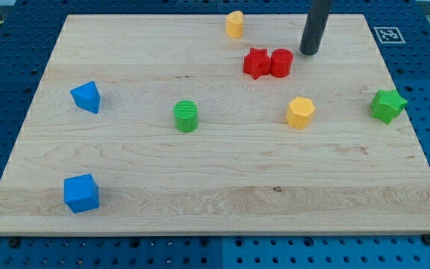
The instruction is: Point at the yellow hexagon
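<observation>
The yellow hexagon [300,112] lies on the wooden board [215,187], right of the middle. My tip [309,52] stands on the board near the view's top right, above the hexagon and well apart from it. The tip is just right of and slightly above the red cylinder [281,63], not touching it. A second yellow block [234,24], rounded on one side, sits near the top edge, left of the rod.
A red star [257,63] touches the red cylinder's left side. A green star [387,104] is at the right edge. A green cylinder [187,116] is mid-board. A blue triangular block [86,96] and a blue cube [80,193] are at the left.
</observation>
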`<action>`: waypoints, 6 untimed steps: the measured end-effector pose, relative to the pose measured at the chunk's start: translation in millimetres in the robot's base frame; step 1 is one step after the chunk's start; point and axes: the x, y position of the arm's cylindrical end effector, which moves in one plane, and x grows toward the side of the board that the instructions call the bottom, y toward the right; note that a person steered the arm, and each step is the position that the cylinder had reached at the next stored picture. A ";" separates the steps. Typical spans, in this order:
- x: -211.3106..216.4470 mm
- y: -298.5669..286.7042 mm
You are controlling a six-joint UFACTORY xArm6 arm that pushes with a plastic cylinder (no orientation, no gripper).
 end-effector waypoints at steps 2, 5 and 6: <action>29.1 6.0; 91.8 10.1; 117.3 12.4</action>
